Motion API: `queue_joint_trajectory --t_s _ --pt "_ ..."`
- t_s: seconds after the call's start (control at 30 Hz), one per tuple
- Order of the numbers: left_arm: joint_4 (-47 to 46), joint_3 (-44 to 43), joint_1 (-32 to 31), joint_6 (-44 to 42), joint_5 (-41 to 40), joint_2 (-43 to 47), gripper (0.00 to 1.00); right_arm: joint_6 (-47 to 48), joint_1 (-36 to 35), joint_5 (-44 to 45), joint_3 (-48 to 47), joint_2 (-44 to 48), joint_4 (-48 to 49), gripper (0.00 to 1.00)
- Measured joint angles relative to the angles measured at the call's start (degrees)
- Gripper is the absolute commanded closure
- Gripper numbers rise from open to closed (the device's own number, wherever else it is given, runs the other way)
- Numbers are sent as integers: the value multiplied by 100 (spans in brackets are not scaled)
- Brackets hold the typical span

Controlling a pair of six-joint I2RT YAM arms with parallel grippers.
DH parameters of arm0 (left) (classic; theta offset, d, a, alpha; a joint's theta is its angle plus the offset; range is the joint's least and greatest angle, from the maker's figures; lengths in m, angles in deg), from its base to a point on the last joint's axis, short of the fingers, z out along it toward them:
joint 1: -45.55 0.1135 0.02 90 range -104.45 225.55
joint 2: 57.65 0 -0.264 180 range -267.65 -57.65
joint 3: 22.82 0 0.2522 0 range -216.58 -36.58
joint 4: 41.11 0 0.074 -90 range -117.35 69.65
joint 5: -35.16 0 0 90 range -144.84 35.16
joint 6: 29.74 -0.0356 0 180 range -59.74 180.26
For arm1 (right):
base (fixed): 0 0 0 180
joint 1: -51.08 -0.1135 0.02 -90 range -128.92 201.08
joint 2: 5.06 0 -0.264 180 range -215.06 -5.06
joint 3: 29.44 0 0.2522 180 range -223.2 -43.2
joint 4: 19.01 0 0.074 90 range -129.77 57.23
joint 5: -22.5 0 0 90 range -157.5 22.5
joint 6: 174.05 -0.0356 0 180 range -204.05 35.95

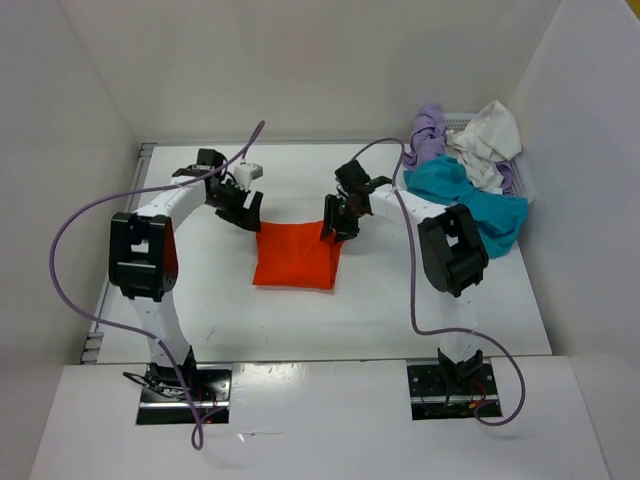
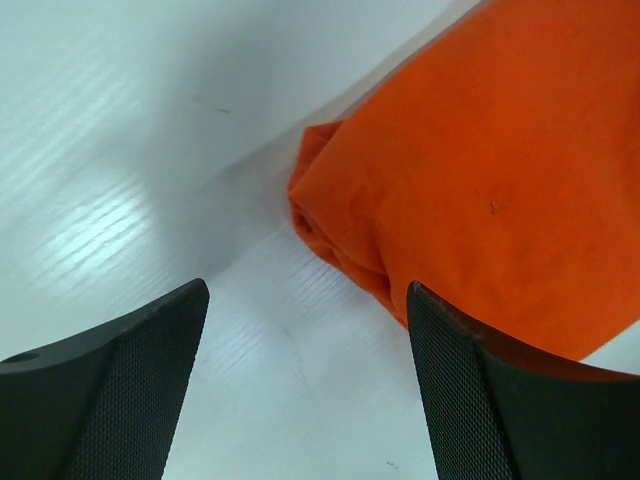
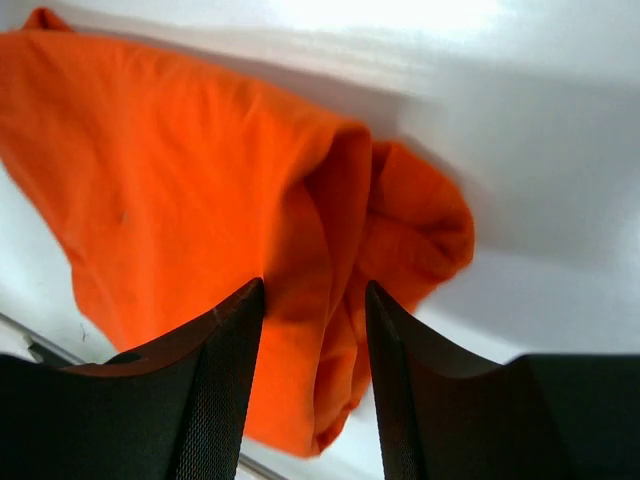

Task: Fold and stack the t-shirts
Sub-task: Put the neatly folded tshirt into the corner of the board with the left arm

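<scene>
One orange cloth t-shirt (image 1: pixel 296 257) lay folded square; my left gripper (image 1: pixel 243 212) gaped empty beside it, my right gripper (image 1: pixel 338 225) half-parted over its corner, hold untellable; fold finishing, I judged, clean release next.

The top camera sits high over the near edge and looks down on the whole table (image 1: pixel 400 310). Each wrist camera looks from very close, low over it. All three see the orange t-shirt (image 1: pixel 296 260), the left wrist one only a part, the right wrist one most of it.

Robot lab test cell: white enclosure walls (image 1: pixel 300 60), table (image 1: pixel 400 310), bolted arms (image 1: pixel 140 255).
</scene>
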Motion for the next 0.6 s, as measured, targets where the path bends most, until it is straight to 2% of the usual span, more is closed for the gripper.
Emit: queue_joint_trajectory --t_s 0.2,0.47,0.57,0.6 --pt "-68 4 -232 125 -17 -378 16 -149 -33 -4 280 579 37 49" --pt "-343 -101 -398 271 -90 -535 16 -380 -179 46 511 667 33 49" --pt "-365 -101 -400 289 -127 -562 23 -490 -188 61 800 671 9 49" --pt "-372 -101 -400 293 -127 -570 26 -520 -188 59 907 671 -4 57"
